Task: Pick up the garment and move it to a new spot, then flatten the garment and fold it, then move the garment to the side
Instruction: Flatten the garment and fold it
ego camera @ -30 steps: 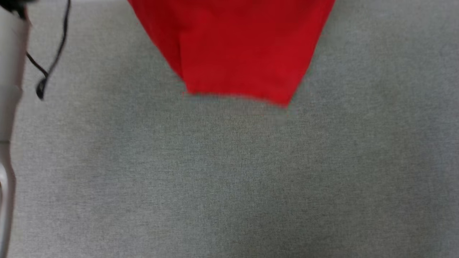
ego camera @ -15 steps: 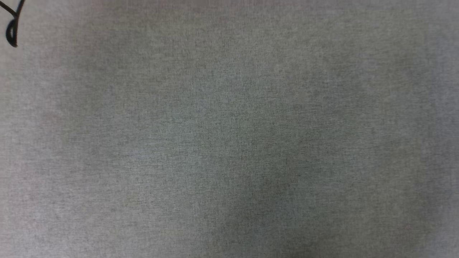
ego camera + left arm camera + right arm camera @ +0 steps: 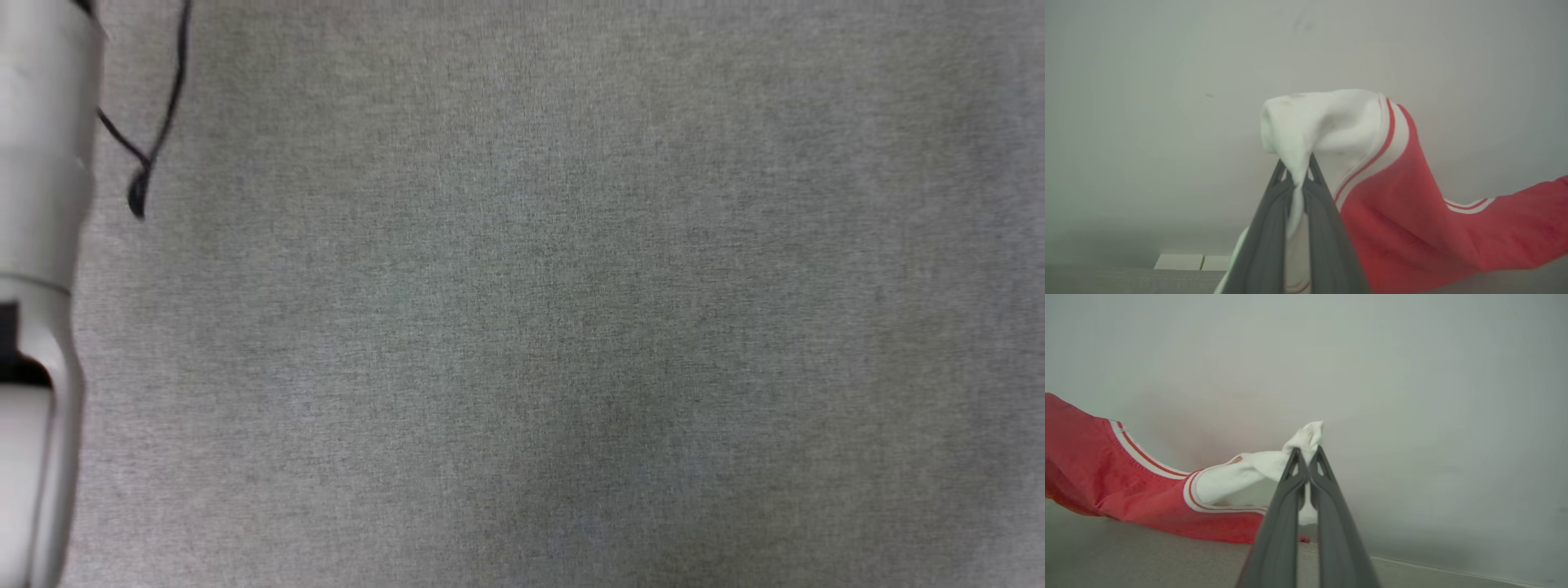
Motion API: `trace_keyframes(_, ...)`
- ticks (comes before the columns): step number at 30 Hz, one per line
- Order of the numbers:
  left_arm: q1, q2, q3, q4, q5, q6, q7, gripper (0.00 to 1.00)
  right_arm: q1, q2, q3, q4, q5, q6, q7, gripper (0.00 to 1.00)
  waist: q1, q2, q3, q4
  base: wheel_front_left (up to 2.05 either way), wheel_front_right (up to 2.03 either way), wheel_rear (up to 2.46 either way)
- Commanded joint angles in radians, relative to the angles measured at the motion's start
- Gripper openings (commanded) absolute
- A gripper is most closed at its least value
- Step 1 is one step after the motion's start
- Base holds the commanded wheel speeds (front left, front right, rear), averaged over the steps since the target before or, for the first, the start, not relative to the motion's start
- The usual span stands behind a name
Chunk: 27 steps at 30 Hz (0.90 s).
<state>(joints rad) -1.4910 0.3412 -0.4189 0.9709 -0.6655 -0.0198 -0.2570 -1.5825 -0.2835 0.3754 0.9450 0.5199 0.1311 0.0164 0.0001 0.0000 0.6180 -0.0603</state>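
Head view, left to right: you have one pale forearm (image 3: 41,245) down the left edge. One black cable (image 3: 167,106) loops just beside it, and grey woven cloth surface (image 3: 571,327) runs across to the right edge.

Left wrist view, left to right: two pale flat blocks (image 3: 1192,262) sit side by side low in the frame; the view is too hazy to say what they are. At centre, the left gripper (image 3: 1295,163) has its two dark fingers pressed together on a pinch of white sleeve. The garment (image 3: 1392,228), one item, spreads right from there: white sleeve, red-and-white striped trim, then red body with a second band of trim further right.

Right wrist view, left to right: the same garment (image 3: 1126,486) enters from the left edge and its red body sags down to the grey surface. Two striped bands show on it, then the second white sleeve rises to centre. The right gripper (image 3: 1307,451) has both fingers closed tight on that sleeve's bunched tip.

Count: one garment, two sleeves, two grippers, one sleeve clamped in each. You are holding it stretched between them by the sleeves.

Surface: grey cloth, flat, with a straight far edge in the right wrist view. Room: a plain pale wall (image 3: 1433,375) stands behind the garment in both wrist views.
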Motion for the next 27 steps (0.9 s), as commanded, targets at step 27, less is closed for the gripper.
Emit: trace_keyframes(27, 1.331, -0.075, 0.255, -0.635, 0.096, 0.103, 0.011, 0.0, 1.111, -0.108, 0.08, -0.32, 0.196, -0.001, -0.067, 0.0, -0.0001, 0.0, -0.511, -0.016, 0.0, 0.0, 0.0)
